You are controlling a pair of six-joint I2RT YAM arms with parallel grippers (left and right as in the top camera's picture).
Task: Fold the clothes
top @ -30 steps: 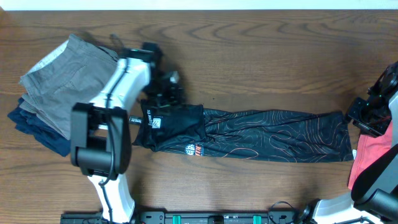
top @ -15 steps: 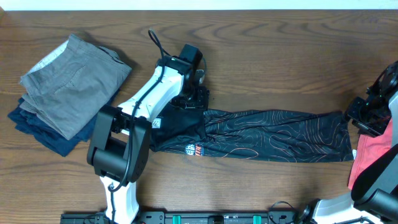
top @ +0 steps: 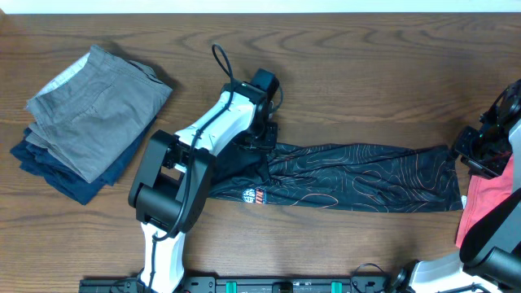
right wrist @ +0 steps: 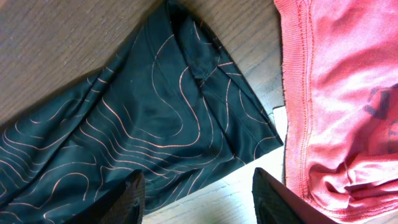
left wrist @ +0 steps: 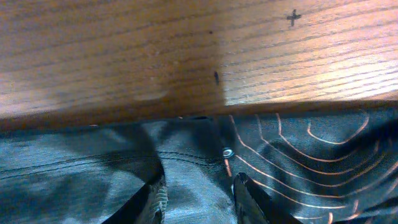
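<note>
While my left gripper (left wrist: 198,193) is closing on the jersey (top: 358,175) fold mid-table and my right gripper (right wrist: 198,198) hangs open, thin fabric could slip loose, spoiling the fold.

The left arm (top: 203,134) has white shells between chunky black joint housings, with a thin black cable looping behind its black left tool (top: 262,134). The right arm (top: 496,138) is black near its tool, white lower down.
</note>
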